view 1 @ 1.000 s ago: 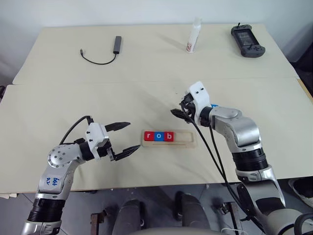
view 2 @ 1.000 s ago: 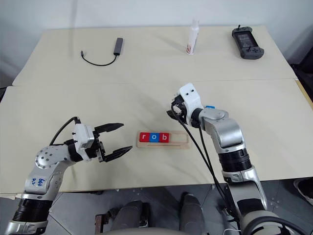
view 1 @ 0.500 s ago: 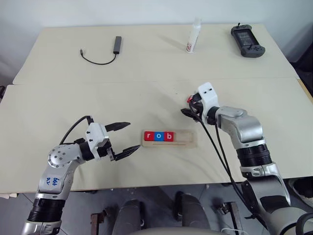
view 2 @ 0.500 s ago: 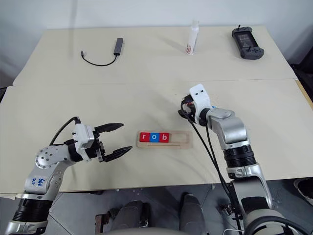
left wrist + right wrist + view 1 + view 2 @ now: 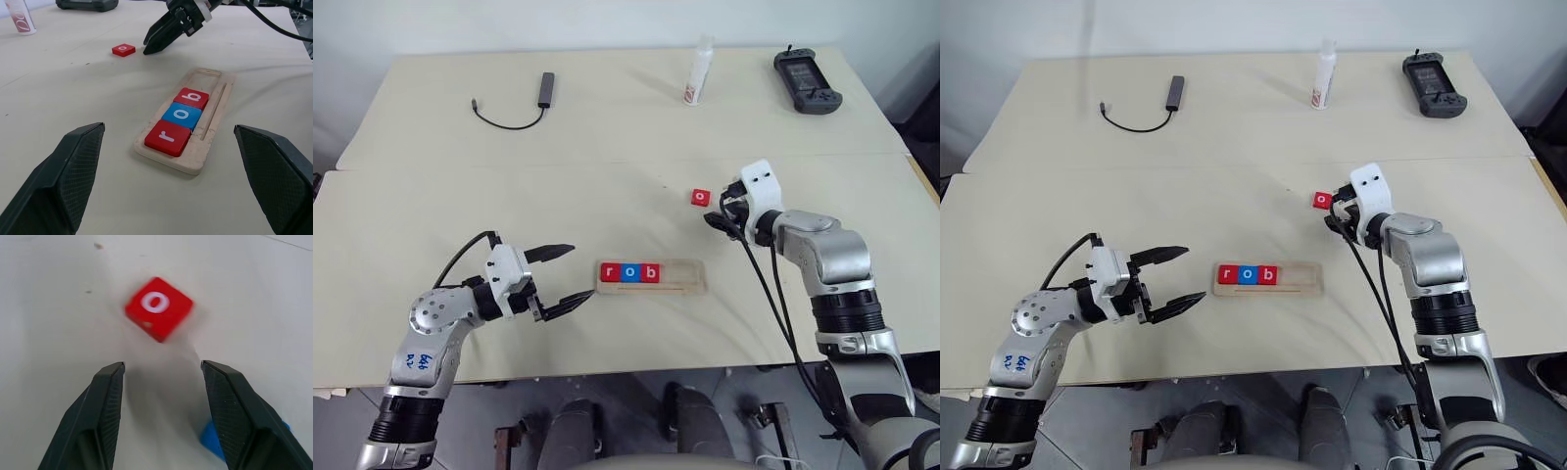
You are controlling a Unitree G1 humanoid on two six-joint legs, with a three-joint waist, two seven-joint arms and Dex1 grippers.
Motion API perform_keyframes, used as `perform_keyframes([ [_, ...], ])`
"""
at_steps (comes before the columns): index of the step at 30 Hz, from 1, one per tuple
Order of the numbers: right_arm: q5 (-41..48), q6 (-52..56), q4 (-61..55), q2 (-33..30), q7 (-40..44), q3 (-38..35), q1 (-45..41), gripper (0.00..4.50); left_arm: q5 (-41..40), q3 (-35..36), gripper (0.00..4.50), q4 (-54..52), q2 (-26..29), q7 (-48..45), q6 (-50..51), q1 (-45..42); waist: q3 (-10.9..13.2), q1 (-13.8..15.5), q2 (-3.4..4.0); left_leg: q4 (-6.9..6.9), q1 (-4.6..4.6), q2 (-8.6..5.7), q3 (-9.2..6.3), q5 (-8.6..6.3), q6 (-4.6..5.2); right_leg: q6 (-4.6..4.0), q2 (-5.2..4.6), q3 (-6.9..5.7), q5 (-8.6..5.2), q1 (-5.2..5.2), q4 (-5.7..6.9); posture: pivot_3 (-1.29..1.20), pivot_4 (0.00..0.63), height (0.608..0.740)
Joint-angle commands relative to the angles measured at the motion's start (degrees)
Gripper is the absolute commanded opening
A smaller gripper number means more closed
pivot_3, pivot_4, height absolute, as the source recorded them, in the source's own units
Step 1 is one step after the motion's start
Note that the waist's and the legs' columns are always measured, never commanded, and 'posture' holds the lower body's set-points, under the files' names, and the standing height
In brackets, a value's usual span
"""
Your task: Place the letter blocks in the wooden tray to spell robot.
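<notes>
From my head, the wooden tray [image 5: 651,276] lies on the counter [image 5: 607,127] with its long axis running left to right, and r, o, b fill its left three places, leaving two bare slots on the right. The red o block [image 5: 700,197] rests flat on the counter well beyond the tray's right end, just beside my right jaws [image 5: 717,221], which stand partly open and hold nothing. My left jaws [image 5: 560,276] hang wide open and empty, near the tray's left end. From my left wrist, the tray runs away from me with the r nearest and its letters lying sideways to me. From my right wrist, the o block sits just ahead of my fingers [image 5: 105,401], turned corner-on to them, and a blue block [image 5: 215,438] peeks from behind one finger. I judge I should square my jaws to two flat sides, straddle the block, close gently, and set it beside the b
</notes>
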Motion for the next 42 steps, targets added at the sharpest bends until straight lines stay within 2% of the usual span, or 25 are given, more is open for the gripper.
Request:
perform_keyframes([
  [1,1.10,1.77,-2.42,2.32,-3.41,-2.89,-3.23,3.18,-0.11,0.13,4.50,-0.29,0.03,-0.37,-0.37,-0.82,0.00,-0.16,0.00,0.00,0.00,0.00,0.02,0.00,0.00,0.00,0.00,0.01,0.00,-0.01,0.01,0.00,0.150,0.740],
  [5,0.74,2.87,-1.56,6.05,-8.39,-4.70,-4.99,4.47,-0.06,0.23,4.50,-0.14,0.07,-0.45,-0.45,-0.94,0.00,-0.17,0.00,-0.01,0.01,0.02,0.02,0.00,-0.01,0.00,0.01,0.01,0.00,-0.02,0.02,0.00,0.150,0.740],
  [14,-1.72,1.35,2.25,11.74,-17.36,-5.22,-6.16,4.47,-0.07,0.65,4.50,-0.68,0.11,-0.05,-0.36,-0.47,0.00,-0.18,0.01,-0.03,-0.01,0.00,0.00,0.00,-0.01,0.00,0.01,0.00,0.00,-0.02,0.00,0.00,0.150,0.740],
  [26,-1.31,0.16,4.29,16.98,-22.01,-6.38,-5.90,4.47,-0.17,0.74,4.50,-1.55,0.07,0.63,-0.35,0.45,0.00,-0.29,0.01,-0.04,0.00,0.00,0.00,0.01,-0.01,0.00,0.01,0.00,0.00,-0.01,0.00,0.00,0.150,0.740],
  [29,-1.85,-1.11,5.51,16.94,-23.42,-6.74,-5.97,3.81,-0.12,0.56,4.50,-1.54,-0.08,0.78,-0.44,0.39,0.00,-0.31,0.01,-0.04,0.01,0.00,0.00,0.01,-0.01,0.00,0.01,0.01,0.00,-0.01,0.01,0.00,0.150,0.740],
  [36,-1.24,-3.07,5.06,16.08,-22.74,-6.85,-6.02,1.48,0.02,0.28,4.50,-1.32,-0.35,0.92,-0.71,0.26,0.00,-0.46,0.01,-0.04,0.01,0.01,0.01,0.01,-0.01,0.00,0.02,0.01,0.00,-0.02,0.01,0.00,0.150,0.740],
  [42,0.56,-4.05,-4.72,12.56,-17.04,-6.35,-3.68,1.48,-0.17,-0.28,4.50,-0.60,-0.96,0.30,-0.76,0.08,0.01,-0.09,0.02,-0.06,-0.01,0.00,0.00,0.01,-0.01,0.00,0.02,0.00,0.00,-0.02,-0.02,0.00,0.150,0.740],
])
